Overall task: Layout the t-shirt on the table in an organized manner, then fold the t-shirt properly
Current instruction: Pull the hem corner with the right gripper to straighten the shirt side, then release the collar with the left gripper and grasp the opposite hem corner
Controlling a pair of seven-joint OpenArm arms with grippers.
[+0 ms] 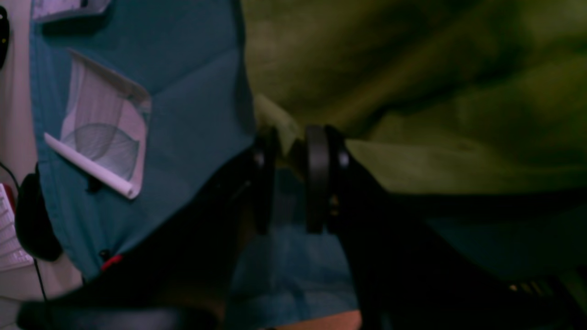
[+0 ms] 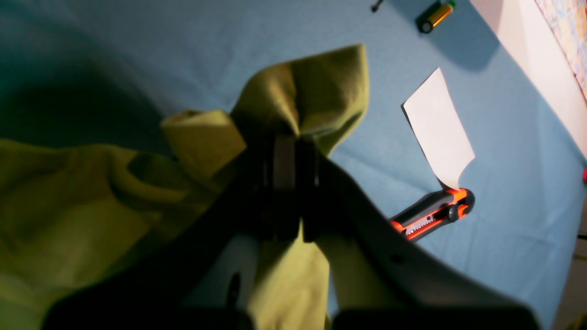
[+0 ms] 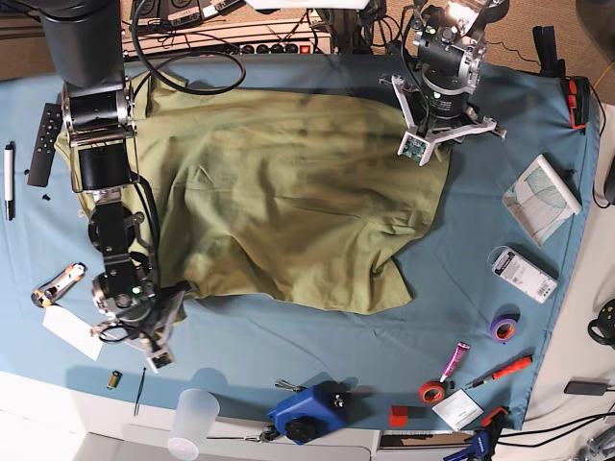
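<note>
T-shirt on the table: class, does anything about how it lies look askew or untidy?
Yes. The t-shirt lies rumpled and slanted on the table, wrinkled, with uneven edges. Its near corner is bunched in the right gripper; the left gripper hovers over the far edge.

Two arms, both mostly black.

Right arm (image 3: 104,182): a chain of boxy and cylindrical black segments with silver-grey bands at the joints. Black cables loop from its upper segment and run down alongside the lower links. A small green light shows on the wrist housing near the right gripper (image 3: 144,322).

Left arm (image 3: 444,58): dark grey and black housings, brightly lit on top. A pale grey bracket with spread struts sits at the wrist, carrying a small board.

Wrist views: left gripper (image 1: 290,178) has matte black fingers (image 1: 317,178) with rounded edges and small silver screws; right gripper fingers (image 2: 284,169) are black too.
</note>
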